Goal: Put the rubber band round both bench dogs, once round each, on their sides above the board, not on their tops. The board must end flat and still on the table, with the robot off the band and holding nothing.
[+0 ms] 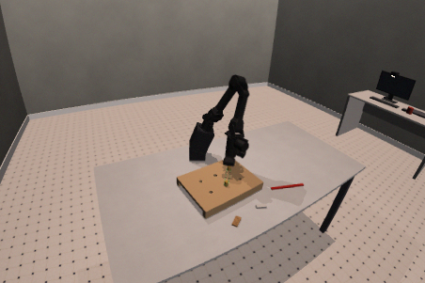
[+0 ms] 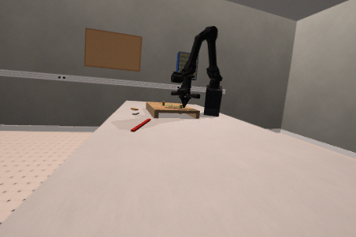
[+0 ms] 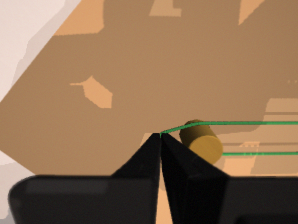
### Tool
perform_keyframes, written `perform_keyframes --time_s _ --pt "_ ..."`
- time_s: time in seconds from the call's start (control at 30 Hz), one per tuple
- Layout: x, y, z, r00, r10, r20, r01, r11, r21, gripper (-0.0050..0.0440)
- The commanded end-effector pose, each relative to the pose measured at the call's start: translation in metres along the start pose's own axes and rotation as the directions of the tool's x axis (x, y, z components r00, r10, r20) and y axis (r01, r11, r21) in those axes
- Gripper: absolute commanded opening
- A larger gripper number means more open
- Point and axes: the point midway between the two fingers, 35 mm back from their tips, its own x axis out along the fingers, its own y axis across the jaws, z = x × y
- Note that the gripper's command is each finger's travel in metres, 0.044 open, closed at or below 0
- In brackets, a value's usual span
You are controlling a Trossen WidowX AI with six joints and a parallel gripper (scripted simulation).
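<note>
The wooden board point(image 1: 219, 186) lies flat on the table; it also shows in the exterior view point(image 2: 172, 108) and fills the wrist view point(image 3: 150, 75). My gripper point(image 3: 159, 140) is shut, pinching the thin green rubber band point(image 3: 225, 123) at its fingertips, low over the board point(image 1: 228, 166). The band runs taut to the right in two strands. One strand passes the far side of a wooden bench dog point(image 3: 201, 142) just right of my fingers. The other comes out at the dog's near right side. The far end of the band is out of the wrist view. A second dog point(image 2: 163, 102) stands further along the board.
Several empty holes point(image 1: 200, 181) dot the board. A red stick point(image 1: 287, 186), a small white piece point(image 1: 260, 207) and a small wooden block point(image 1: 236, 220) lie on the table beside the board. The arm's black base point(image 1: 201, 140) stands behind the board.
</note>
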Motion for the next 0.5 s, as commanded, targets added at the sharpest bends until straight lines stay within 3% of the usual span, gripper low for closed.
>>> perform_keyframes --time_s 0.0,0.47 --pt "0.0 0.0078 -0.0019 1.0 0.019 -0.002 -0.019 1.0 -0.004 -0.005" --pt "-0.0017 -0.0012 0.0022 1.0 -0.006 0.007 0.007 1.0 -0.002 -0.005"
